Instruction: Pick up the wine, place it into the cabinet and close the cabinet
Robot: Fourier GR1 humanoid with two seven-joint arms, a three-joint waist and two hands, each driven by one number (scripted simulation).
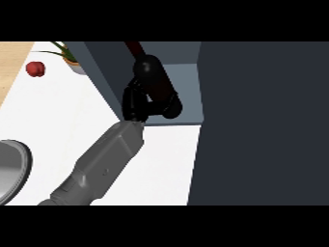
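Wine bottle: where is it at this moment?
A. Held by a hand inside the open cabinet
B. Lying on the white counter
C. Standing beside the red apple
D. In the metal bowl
A: the hand is curled round the wine bottle within the cabinet opening, well away from the apple and bowl.

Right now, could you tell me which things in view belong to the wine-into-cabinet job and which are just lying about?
Job: wine bottle, cabinet, the hand curled round the bottle.
Lying about: red apple, potted plant, metal bowl.
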